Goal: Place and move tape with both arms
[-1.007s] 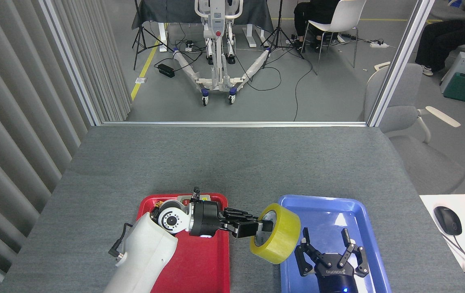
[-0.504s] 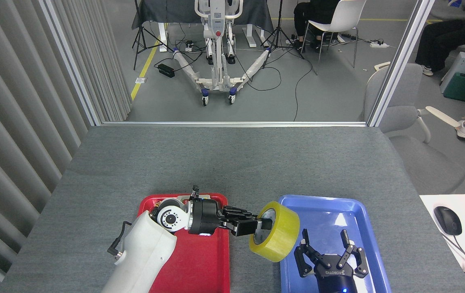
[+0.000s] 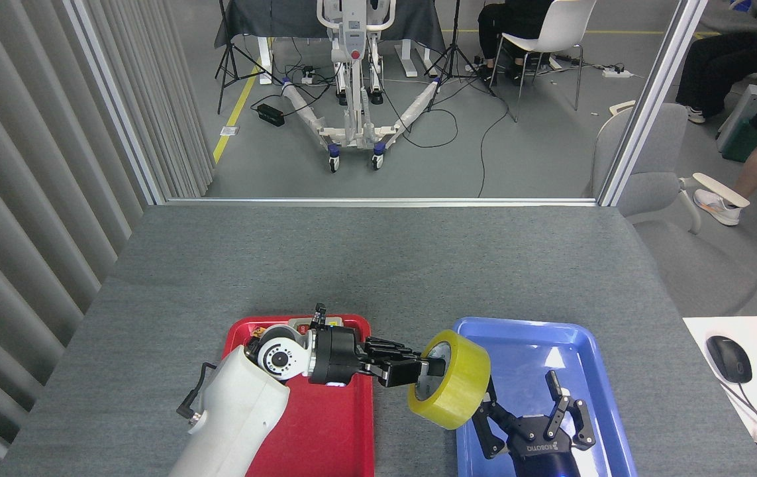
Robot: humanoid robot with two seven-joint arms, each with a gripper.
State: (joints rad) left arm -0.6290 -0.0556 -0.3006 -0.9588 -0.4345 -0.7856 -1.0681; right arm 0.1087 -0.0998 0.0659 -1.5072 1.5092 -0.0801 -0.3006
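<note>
The left arm reaches in from the lower left across the red tray [image 3: 345, 437], its left pincer [image 3: 426, 372] stretched level to the right and clamped on the tape [image 3: 454, 387]. The roll hangs tilted above the gap between the red tray and the blue tray [image 3: 583, 371] on the desk [image 3: 378, 265]. Over the blue tray, the right pincer [image 3: 527, 414] points upward, fingers spread apart, just beside the roll's lower right edge.

Glossy tape [image 3: 452, 387], seemingly felt-like table [image 3: 378, 265]

wide roll of translucent yellow tape [image 3: 451, 381] with white core, tilted on edge, held off the table, between a red and a blue tray
</note>
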